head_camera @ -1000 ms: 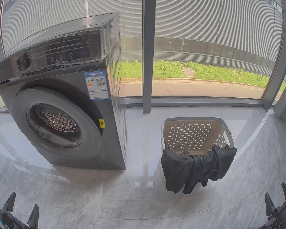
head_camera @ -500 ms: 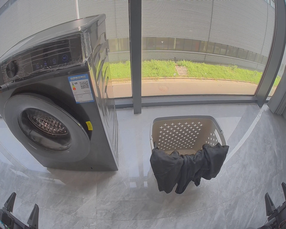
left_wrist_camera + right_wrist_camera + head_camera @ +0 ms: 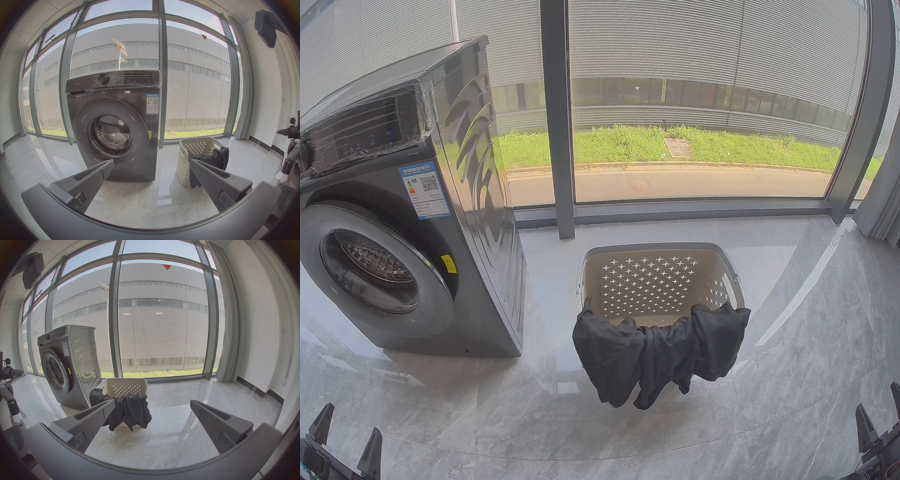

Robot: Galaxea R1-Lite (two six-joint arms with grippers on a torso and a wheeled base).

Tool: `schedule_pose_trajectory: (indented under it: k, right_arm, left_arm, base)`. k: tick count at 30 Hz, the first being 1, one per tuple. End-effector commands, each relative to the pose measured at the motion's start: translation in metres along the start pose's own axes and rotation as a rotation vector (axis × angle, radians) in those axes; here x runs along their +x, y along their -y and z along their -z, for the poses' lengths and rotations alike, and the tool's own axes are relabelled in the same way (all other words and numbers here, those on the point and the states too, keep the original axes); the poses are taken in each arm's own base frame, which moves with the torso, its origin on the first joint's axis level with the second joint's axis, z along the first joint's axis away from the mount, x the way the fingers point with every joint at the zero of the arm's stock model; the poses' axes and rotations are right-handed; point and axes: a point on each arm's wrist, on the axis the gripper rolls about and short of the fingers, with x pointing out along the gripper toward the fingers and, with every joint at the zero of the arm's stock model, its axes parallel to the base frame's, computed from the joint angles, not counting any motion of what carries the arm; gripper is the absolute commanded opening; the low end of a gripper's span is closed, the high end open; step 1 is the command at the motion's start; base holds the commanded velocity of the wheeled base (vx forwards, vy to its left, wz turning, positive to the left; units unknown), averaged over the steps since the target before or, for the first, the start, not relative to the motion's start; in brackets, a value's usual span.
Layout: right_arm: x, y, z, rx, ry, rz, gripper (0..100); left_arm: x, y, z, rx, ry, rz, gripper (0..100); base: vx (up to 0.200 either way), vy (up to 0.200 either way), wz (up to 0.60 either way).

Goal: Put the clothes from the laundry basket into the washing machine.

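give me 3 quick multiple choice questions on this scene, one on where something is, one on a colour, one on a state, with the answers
1. Where is the dark garment?
A. draped over the near rim of the laundry basket
B. inside the washer drum
C. flat on the floor

2. What colour is the laundry basket?
A. blue
B. cream
C. red

3. How is the left tool?
A. shut on the garment
B. shut on the basket
C. open and empty

Answers:
1 A, the head view shows it hanging over the front rim.
2 B, its star-pierced walls are cream.
3 C, the left wrist view shows it wide open with nothing held.
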Motion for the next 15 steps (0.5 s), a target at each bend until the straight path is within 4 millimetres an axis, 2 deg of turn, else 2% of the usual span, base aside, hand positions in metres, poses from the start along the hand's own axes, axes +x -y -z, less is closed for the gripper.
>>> schedule_pose_trajectory:
  k: [1, 8, 15]
  right_arm:
    - [0.0004, 0.0000, 0.0051, 0.000, -0.005, 0.000, 100]
    - [0.0004, 0.0000, 0.0051, 0.000, -0.005, 0.000, 100]
    - [0.0004, 0.0000, 0.0051, 0.000, -0.005, 0.000, 100]
  left_arm:
    - [-0.0001, -0.0001, 0.0049, 0.000, 0.000, 0.000, 100]
    - [0.0000, -0.0001, 0.0053, 0.000, -0.001, 0.000, 100]
    - [-0.0001, -0.0001, 0.0047, 0.000, 0.002, 0.000, 100]
  base:
    - [0.000, -0.200, 0.00]
    - [0.000, -0.200, 0.00]
    - [0.000, 0.000, 0.00]
